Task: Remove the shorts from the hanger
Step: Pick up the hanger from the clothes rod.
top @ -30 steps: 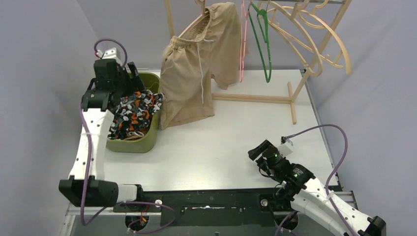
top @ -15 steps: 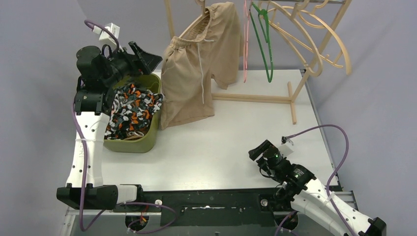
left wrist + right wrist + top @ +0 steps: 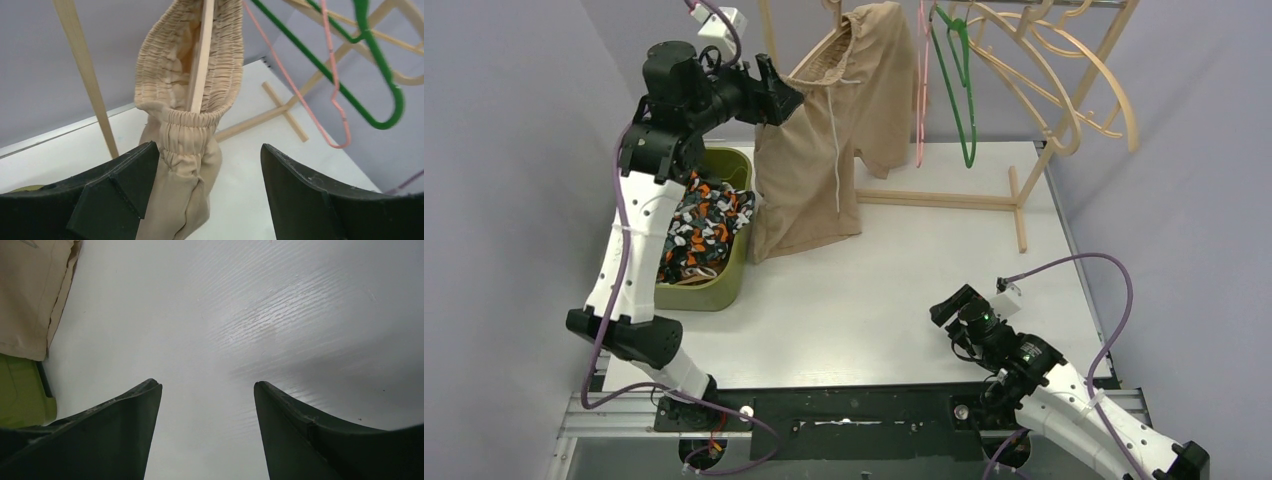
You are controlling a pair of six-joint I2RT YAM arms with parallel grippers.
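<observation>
A white counter (image 3: 874, 290) fills the floor of a small booth, closed in by plain pale grey-lilac walls (image 3: 504, 150) on the left, far and right sides. A black rail (image 3: 854, 410) runs along the near edge.

At the far side stands a light wooden rack (image 3: 934, 200), its foot bars lying on the counter. The beige shorts (image 3: 824, 150) hang from it on a wooden hanger (image 3: 200, 55) that passes through the gathered waistband. The lower hem reaches down to the counter just beside a green bin (image 3: 709, 295). To the right hang a pink hanger (image 3: 918, 100), a green hanger (image 3: 964, 100) and several bare wooden hangers (image 3: 1074, 90).

The bin sits at the far left of the counter and holds the camouflage shorts (image 3: 704, 225), heaped up to its rim.

The left arm (image 3: 639, 230) is raised high, and the left jaws stand open at the left end of the beige waistband, one on each side of it. Whether they touch the cloth I cannot tell.

The right arm (image 3: 1064, 385) lies low at the near right. The right jaws stand open over bare counter and hold nothing.
</observation>
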